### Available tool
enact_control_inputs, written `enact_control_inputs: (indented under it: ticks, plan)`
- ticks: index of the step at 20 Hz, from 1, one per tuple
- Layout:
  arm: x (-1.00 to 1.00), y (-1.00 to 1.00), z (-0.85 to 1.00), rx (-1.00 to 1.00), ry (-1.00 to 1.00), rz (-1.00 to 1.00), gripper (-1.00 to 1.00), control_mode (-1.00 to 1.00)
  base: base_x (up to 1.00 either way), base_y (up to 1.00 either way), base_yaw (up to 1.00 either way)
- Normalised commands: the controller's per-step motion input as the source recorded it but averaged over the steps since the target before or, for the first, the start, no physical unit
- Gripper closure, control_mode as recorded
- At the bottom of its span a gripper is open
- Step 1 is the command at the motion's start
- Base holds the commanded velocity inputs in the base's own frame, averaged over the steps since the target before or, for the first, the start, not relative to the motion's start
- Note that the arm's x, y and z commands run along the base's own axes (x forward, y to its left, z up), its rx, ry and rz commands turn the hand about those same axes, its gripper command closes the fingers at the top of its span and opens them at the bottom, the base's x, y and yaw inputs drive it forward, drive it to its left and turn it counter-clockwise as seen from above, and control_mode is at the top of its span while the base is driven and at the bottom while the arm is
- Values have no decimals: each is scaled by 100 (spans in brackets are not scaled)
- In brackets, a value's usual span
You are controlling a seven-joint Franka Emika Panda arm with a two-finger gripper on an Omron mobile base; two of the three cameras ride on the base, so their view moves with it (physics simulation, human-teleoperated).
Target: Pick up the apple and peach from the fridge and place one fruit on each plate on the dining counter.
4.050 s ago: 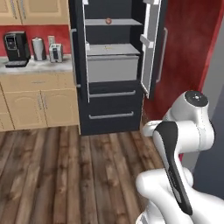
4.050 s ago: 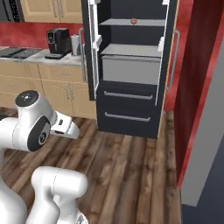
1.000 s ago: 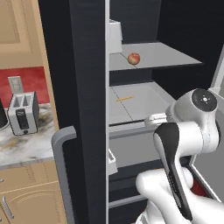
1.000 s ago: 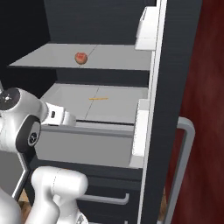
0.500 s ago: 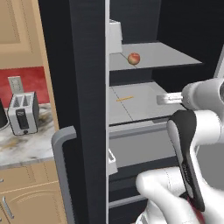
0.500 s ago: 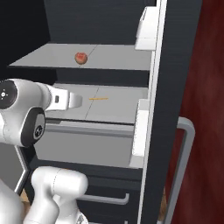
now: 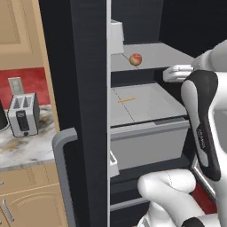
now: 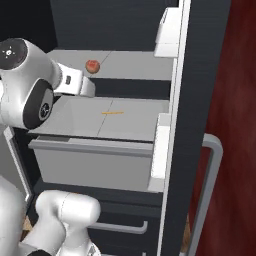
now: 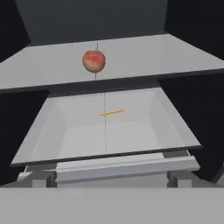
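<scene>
Hand view shows a red-yellow fruit (image 9: pixel 93 60) alone on the fridge shelf (image 9: pixel 144 54). It's probably light, firm, smooth and apt to roll; grip across its middle. Jaw state: cannot tell.

Arm (image 7: pixel 201 111) higher — nearer upper shelf (image 7: pixel 155 55)
</scene>
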Motion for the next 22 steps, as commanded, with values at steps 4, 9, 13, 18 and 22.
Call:
enact_control_inputs:
  ticks: [4, 9, 13, 18, 22]
  plan:
    - [37, 11, 75, 0, 24, 2, -100, -100, 0, 0, 0]
    - [83, 10, -2, 0, 2, 0, -100, -100, 0, 0, 0]
    - [100, 9, -26, -3, 2, 0, -100, -100, 0, 0, 0]
    - [100, 22, -38, -8, 0, -1, -100, -100, 0, 0, 0]
    - [100, 38, -59, -9, -6, 0, -100, -100, 0, 0, 0]
